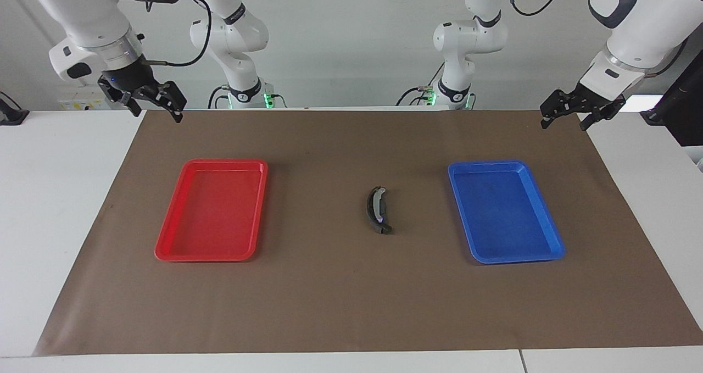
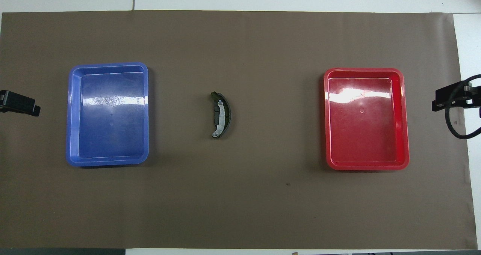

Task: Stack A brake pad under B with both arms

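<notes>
While B (image 1: 375,208) lies on A brake pad (image 2: 216,113), I see left gripper (image 1: 567,114) and right gripper (image 1: 149,105) open, empty, raised.

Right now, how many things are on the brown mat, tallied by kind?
Plastic trays: 2, one red rectangular tray, one blue rectangular tray.
Brake pieces: 2, the long black crescent piece with silver strip, the small flat dark-grey pad under it.
Total: 4.

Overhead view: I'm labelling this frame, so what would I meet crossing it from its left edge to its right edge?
Left gripper → blue tray → crescent-shaped brake piece, lying on the brown mat → red tray → right gripper.
</notes>
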{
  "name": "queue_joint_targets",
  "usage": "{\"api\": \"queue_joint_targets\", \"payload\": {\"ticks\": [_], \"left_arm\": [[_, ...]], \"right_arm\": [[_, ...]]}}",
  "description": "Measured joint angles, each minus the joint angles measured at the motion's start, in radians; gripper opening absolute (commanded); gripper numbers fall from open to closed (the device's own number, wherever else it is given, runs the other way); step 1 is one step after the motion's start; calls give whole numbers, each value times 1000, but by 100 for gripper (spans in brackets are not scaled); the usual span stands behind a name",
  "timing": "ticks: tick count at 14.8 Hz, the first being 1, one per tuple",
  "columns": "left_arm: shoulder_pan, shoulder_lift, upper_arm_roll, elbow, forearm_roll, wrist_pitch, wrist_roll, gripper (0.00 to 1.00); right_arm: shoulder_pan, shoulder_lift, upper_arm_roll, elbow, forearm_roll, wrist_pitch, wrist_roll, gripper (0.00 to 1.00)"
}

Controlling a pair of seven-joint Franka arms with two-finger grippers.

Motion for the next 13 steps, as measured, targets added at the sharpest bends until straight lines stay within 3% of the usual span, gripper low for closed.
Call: {"api": "queue_joint_targets", "payload": {"ticks": [13], "left_arm": [[0, 0, 0, 0, 0, 0, 0, 99]], "right_arm": [[47, 0, 10, -3, -2, 26, -1, 99]]}}
